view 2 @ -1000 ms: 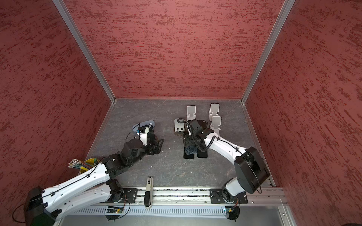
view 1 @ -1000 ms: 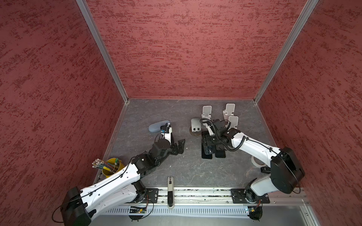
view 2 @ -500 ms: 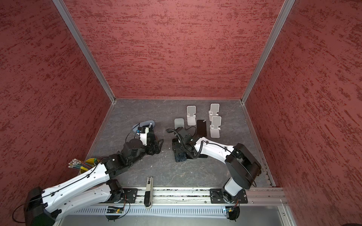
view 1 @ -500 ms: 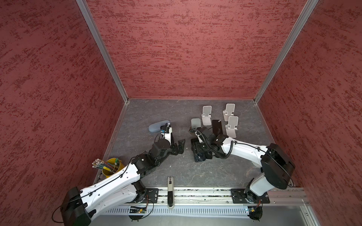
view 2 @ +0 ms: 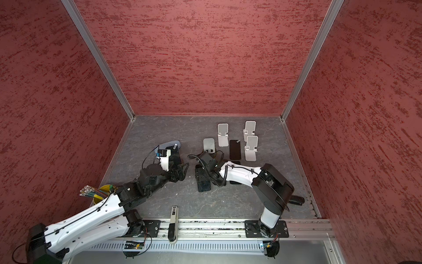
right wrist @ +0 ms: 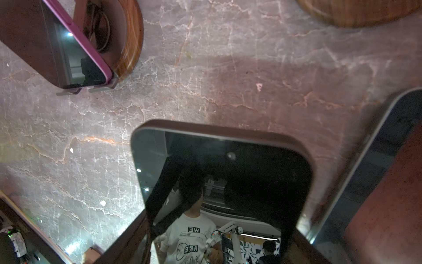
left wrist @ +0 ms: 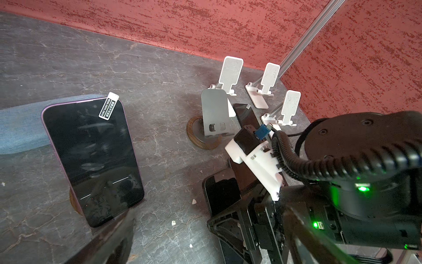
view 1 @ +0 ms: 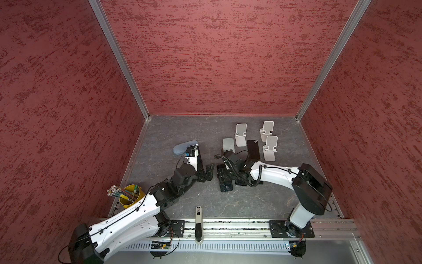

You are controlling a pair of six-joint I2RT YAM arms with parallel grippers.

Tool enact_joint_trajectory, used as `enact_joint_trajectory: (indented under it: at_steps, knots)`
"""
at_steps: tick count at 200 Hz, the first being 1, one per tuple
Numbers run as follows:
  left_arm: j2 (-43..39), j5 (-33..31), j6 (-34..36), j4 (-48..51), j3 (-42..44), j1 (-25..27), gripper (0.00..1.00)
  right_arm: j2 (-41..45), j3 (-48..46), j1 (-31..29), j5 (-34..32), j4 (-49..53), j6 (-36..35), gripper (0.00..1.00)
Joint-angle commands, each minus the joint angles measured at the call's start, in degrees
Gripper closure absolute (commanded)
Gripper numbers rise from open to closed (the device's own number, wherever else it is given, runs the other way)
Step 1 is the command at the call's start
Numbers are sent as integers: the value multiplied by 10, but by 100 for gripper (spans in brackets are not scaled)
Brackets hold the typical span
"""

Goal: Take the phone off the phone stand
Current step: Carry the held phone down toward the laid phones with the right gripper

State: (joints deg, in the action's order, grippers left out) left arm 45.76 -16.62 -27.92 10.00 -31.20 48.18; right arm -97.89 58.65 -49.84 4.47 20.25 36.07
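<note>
Red textured walls all round, grey marbled bench [view 1: 228, 205] underneath. The fingers [right wrist: 132, 242] of the right gripper [view 1: 225, 177] are seen closed partway across the width of a black phone [right wrist: 228, 164], so it's gripped by its long edges, screen up. Whether its underside is touching the bench can't be told. The phone is found off the grey stand [view 1: 228, 144], which is seen just behind the gripper on its round wooden base. Another dark phone [right wrist: 383, 148] is laid flat right beside the held one, mostly covered by the right arm. Over on the other side, the left gripper [view 1: 210, 172] is spread fully open with nothing in it, held near the gripped phone but apart from it. Just behind it a purple phone [left wrist: 91, 160] is propped on a second stand [right wrist: 131, 41] with the same wooden base. Further back, three white stands [view 1: 241, 134] are set out, with a flat phone [view 1: 253, 149] laid between them.
</note>
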Motion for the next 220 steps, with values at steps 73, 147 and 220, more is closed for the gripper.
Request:
enact_joint_trajectory:
  at_steps: [73,147,220]
  knots:
    - [-44,-7,14,6,22,-2,0,-31,19,-15,-65,10,53,38]
    - [-60,-12,18,16,32,-5,0,-77,75,-33,-127,89,54,36]
    - [-83,-11,21,28,42,-6,0,-98,93,-37,-138,114,69,34]
